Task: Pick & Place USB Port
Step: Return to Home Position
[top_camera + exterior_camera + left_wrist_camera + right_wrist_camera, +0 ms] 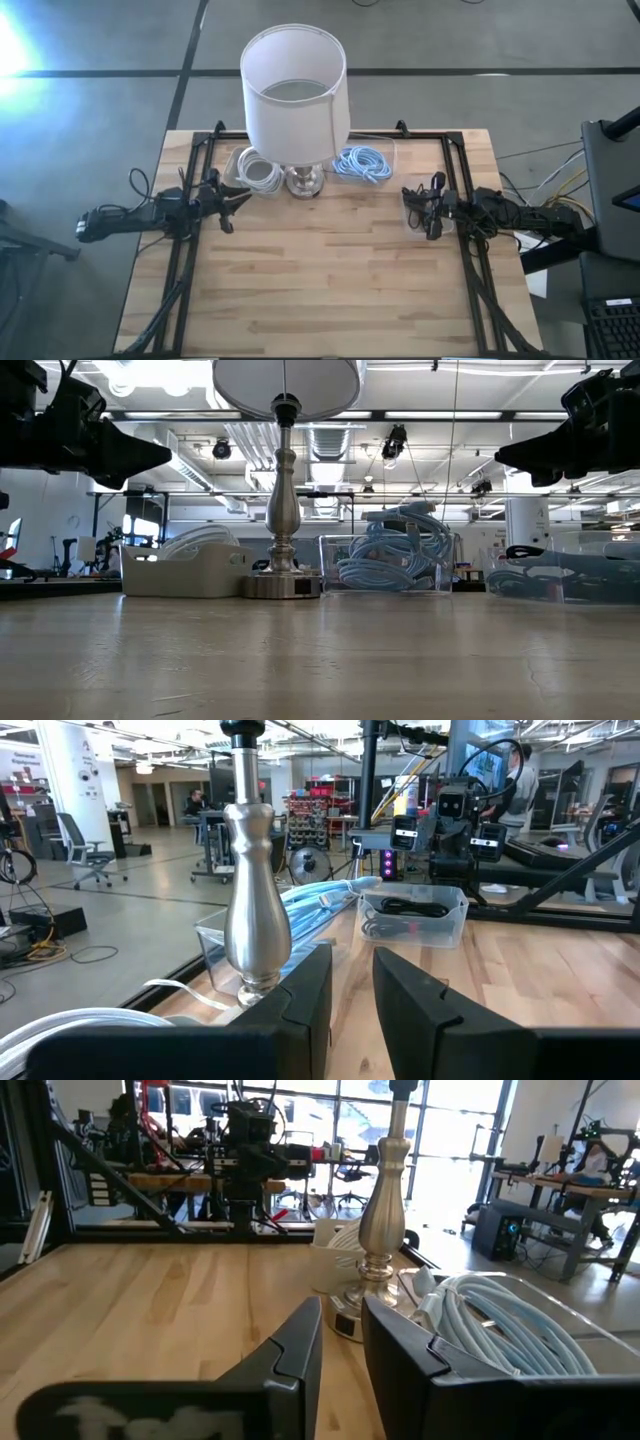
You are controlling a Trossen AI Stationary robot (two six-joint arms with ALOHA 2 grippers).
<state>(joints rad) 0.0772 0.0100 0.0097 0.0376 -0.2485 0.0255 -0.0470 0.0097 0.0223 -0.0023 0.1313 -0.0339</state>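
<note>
Left pincer [352,956], right pincer [342,1306]: fingers narrowly parted, gripping nothing (both raised above table [330,285]).

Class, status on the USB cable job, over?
Left end effector and right end effector empty, slightly open. Black USB cable in right transparent bin. Lamp mid-table, clear of both.

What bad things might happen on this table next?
The lamp is tall, and the left gripper points toward it; a wide swing might tip it. The right gripper hangs just above the small clear bin holding black cables; dipping lower might bump it. The blue cables pile above their bin's rim, so a nudge might spill some.
</note>
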